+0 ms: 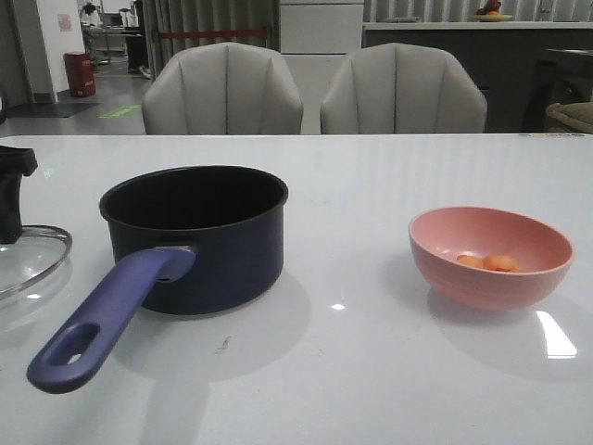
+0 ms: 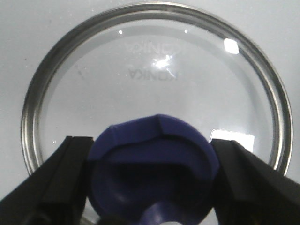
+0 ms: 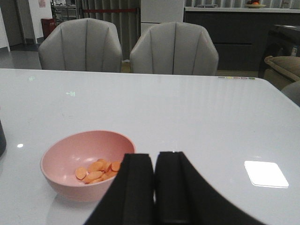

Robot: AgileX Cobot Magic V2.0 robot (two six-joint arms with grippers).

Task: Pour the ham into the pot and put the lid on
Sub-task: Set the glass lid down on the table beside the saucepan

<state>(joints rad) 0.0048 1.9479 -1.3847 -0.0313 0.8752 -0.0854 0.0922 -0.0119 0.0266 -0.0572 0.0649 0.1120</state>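
Note:
The dark navy pot (image 1: 199, 232) stands left of centre on the white table, its purple-blue handle (image 1: 102, 320) pointing toward me. At the far left the clear glass lid (image 1: 32, 264) lies flat on the table. My left gripper (image 1: 11, 199) is over it. In the left wrist view the lid (image 2: 154, 70) fills the frame, and my left gripper (image 2: 151, 157) is shut on its blue knob (image 2: 154, 150), one finger on each side. Orange ham (image 1: 486, 262) pieces lie in the pink bowl (image 1: 482, 287) at the right. My right gripper (image 3: 154, 159) is shut and empty, near the bowl (image 3: 70, 187) with the ham (image 3: 96, 169).
Two grey chairs (image 1: 222, 88) (image 1: 403, 88) stand behind the table's far edge. Bare white tabletop (image 1: 352, 241) separates the pot from the bowl. The right arm does not show in the front view.

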